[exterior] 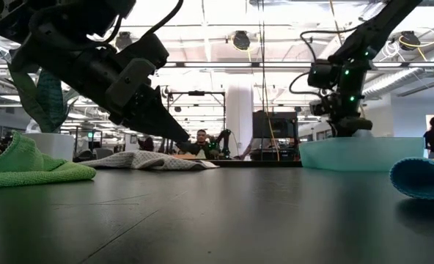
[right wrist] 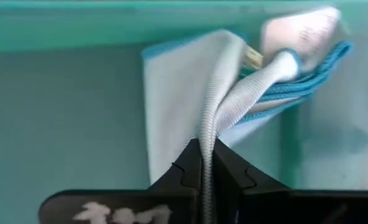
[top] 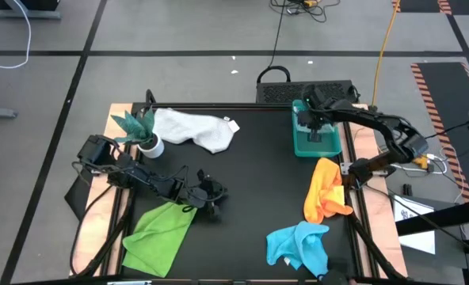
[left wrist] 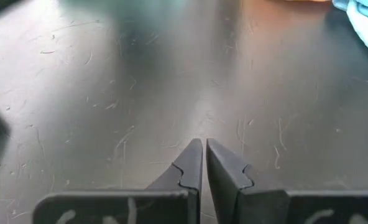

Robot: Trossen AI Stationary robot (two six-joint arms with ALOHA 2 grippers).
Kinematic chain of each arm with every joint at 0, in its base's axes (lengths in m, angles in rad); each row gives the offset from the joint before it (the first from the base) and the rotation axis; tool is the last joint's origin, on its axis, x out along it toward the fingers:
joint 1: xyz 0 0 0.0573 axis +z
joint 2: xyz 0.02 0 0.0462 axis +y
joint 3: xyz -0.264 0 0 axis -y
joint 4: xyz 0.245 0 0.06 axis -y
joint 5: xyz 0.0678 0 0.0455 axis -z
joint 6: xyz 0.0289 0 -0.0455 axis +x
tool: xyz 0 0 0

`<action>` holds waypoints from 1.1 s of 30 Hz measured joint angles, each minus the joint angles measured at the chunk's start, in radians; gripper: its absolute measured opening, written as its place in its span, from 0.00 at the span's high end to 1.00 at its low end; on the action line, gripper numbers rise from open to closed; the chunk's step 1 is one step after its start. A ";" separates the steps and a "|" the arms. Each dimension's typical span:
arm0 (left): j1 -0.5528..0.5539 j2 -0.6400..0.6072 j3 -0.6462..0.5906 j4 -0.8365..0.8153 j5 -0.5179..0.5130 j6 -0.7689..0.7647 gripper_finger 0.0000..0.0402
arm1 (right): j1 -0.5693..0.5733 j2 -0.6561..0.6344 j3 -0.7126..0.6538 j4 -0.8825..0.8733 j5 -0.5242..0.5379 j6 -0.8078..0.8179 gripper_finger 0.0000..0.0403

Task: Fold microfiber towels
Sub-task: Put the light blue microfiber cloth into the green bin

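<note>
The towels lie spread around the black counter (top: 242,182). The pale blue towel (right wrist: 190,106) hangs pinched in the right end effector (right wrist: 207,146), whose jaws are closed tight on a fold of it, inside the teal tray (top: 302,146) at the far right of the counter. The rest of that cloth droops against the tray's floor, its darker blue edging bunched to one side.

The white towel (top: 195,128) lies crumpled at the far side, just beside the plant (top: 139,131). The green towel (top: 162,235) lies partly flat at the near left corner, reaching over the counter's edge. The orange towel (top: 326,190) is heaped along the right edge, and the turquoise towel (top: 299,245) is bunched near the front right.

The left end effector (left wrist: 204,149) sits low over bare counter just beyond the green towel, its jaws closed to a thin slit with nothing between them.
</note>
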 joint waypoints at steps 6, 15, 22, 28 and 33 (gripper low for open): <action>0.000 0.000 0.000 0.001 0.000 -0.001 0.94 | 0.002 0.069 0.000 0.059 0.182 0.063 0.98; -0.001 0.000 0.000 0.001 0.001 -0.004 0.94 | -0.004 0.103 -0.001 0.126 0.270 0.115 0.92; -0.002 0.000 0.000 0.001 0.001 -0.013 0.94 | 0.014 0.100 -0.035 0.239 0.490 0.156 0.76; -0.002 0.000 0.000 0.001 0.001 -0.014 0.94 | 0.050 0.045 -0.035 0.154 0.604 0.163 0.66; -0.002 0.000 0.000 0.002 0.001 -0.016 0.94 | 0.066 -0.043 -0.035 0.131 0.498 0.238 0.68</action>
